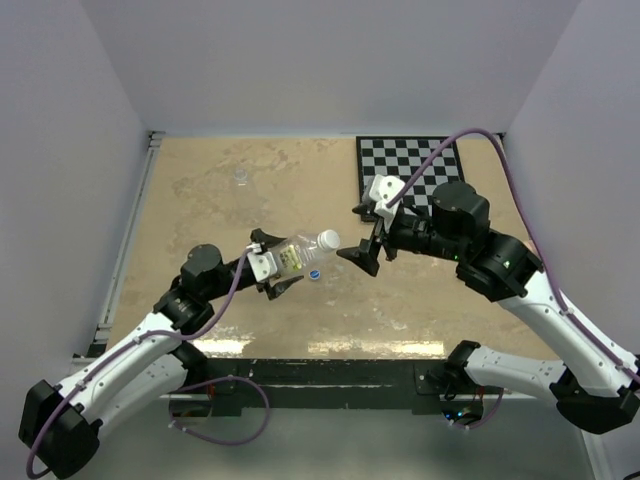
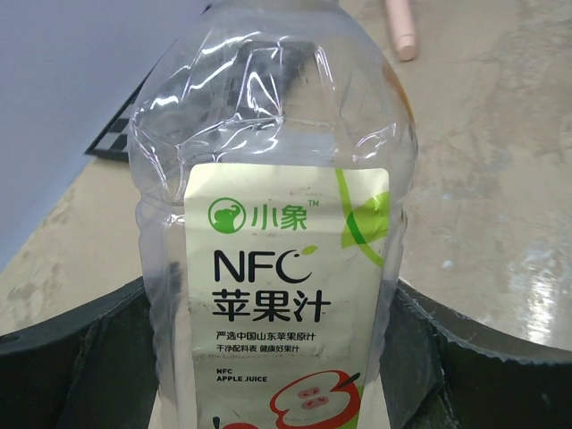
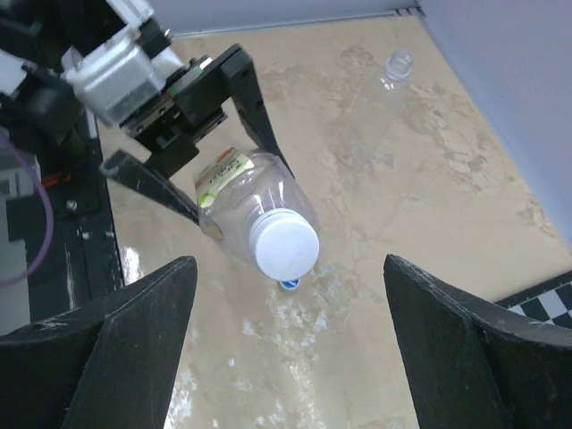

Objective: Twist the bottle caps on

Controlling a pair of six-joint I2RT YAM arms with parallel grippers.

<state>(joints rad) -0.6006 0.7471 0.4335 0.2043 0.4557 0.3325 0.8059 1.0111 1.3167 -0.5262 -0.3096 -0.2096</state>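
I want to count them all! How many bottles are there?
2. The labelled bottle is held in the left arm's jaws, over the table. The small plain bottle sits on it farther back. None seems hidden.

Two clear plastic bottles are showing: a tall labelled bottle (image 1: 300,252) at centre and, faintly, probably a short plain bottle (image 1: 241,178) at eleven o'clock. Two round plastic caps are showing: a white cap (image 1: 328,239) and a blue cap (image 1: 314,273). One pinkish stick (image 2: 400,27) and one checkerboard mat (image 1: 410,170) are lying there.
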